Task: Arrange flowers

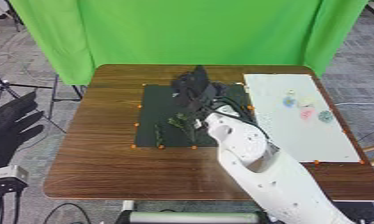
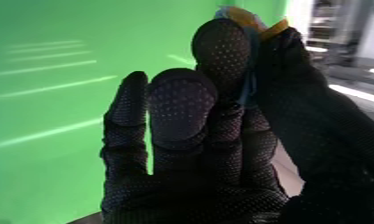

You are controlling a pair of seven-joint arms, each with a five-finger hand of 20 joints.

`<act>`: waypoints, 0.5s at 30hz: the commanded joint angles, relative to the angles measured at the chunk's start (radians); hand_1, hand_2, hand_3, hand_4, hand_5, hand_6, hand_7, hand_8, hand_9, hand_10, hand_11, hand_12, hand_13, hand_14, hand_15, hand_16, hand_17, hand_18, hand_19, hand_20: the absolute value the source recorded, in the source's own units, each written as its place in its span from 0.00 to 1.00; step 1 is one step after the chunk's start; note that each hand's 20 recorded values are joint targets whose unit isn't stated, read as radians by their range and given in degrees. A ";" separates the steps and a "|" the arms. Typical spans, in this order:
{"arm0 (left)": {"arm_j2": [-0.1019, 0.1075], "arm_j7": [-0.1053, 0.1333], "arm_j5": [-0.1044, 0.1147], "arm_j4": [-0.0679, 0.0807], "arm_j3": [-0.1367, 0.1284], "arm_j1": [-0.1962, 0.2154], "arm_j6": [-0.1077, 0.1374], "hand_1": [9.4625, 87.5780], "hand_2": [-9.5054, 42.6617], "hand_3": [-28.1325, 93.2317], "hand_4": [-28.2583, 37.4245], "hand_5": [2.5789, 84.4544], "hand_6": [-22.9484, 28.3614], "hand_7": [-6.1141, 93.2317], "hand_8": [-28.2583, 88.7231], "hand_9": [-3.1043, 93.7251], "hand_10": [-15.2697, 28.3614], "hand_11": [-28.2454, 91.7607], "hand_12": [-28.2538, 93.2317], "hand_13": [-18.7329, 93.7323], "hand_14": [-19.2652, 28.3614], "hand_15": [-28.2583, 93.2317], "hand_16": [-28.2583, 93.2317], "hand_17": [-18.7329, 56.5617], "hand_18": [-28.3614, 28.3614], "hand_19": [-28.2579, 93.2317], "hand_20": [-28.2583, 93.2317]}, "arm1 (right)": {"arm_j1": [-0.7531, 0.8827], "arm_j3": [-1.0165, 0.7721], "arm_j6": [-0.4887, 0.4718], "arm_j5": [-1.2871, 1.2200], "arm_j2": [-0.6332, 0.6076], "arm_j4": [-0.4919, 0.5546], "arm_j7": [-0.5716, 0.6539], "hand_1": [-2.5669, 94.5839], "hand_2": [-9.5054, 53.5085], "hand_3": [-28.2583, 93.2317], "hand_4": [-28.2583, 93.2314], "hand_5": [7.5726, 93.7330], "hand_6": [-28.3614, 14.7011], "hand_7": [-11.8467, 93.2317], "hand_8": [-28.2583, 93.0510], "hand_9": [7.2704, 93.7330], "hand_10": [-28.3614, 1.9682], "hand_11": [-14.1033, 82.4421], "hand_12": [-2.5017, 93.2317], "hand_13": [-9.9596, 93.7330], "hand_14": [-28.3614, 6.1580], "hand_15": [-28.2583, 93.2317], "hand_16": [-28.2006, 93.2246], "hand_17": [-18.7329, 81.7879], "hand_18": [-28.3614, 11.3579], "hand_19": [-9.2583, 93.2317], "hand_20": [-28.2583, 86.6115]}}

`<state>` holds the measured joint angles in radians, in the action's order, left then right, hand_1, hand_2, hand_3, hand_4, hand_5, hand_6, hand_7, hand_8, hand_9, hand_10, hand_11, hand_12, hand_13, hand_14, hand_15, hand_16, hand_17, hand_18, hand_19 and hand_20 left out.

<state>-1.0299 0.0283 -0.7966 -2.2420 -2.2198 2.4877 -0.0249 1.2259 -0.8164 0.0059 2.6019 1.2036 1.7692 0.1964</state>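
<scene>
**Right hand [image 1: 194, 92] pinches a small orange and bluish piece [image 2: 245, 18]**

The piece is at the fingertips of the right hand [image 2: 188, 200], held between its thumb and a finger; the other fingers are partly bent. I cannot tell if this piece is a flower, because the glove covers a big part of it. In the head view, the right hand is above the far part of the dark mat [image 1: 148, 112], and it points to the far edge of the counter [image 1: 99, 155].

Nearer on the mat lie a leafy green sprig [image 1: 177, 121] and a green stem [image 1: 159, 135], which is more to the left. To the right of the mat there is a white board [image 1: 299, 145]. On it are a blue flower [image 1: 289, 102], a pink flower [image 1: 307, 113] and a teal flower [image 1: 326, 116], near each other, with small yellowish pieces [image 1: 305, 102] beside them. Orange markers [image 1: 134, 146] are along the edges of the mat and the board.

The right arm [image 1: 277, 175] comes over the near edge of the counter. The left hand [image 1: 4, 132] is outside the counter, at the left, with its fingers spread. Behind the counter hangs a green curtain [image 1: 192, 30].
</scene>
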 commanded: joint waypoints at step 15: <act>0.050 -0.043 -0.015 0.019 0.046 -0.044 -0.002 0.15 0.18 0.81 0.00 0.23 0.46 0.27 0.15 0.21 0.55 0.33 0.40 0.29 0.63 0.35 0.30 0.10 0.82 0.54 0.31 | -0.002 0.187 -0.084 0.176 0.185 -0.158 -0.074 0.50 0.01 0.92 0.00 0.69 0.74 0.61 0.25 0.90 0.78 0.41 0.55 0.81 0.73 0.79 0.50 0.37 0.26 0.77 0.67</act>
<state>-0.9917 0.0084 -0.7985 -2.2264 -2.1802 2.4493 -0.0247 1.2090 -0.6480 -0.0760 2.7181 1.3616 1.6520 0.1454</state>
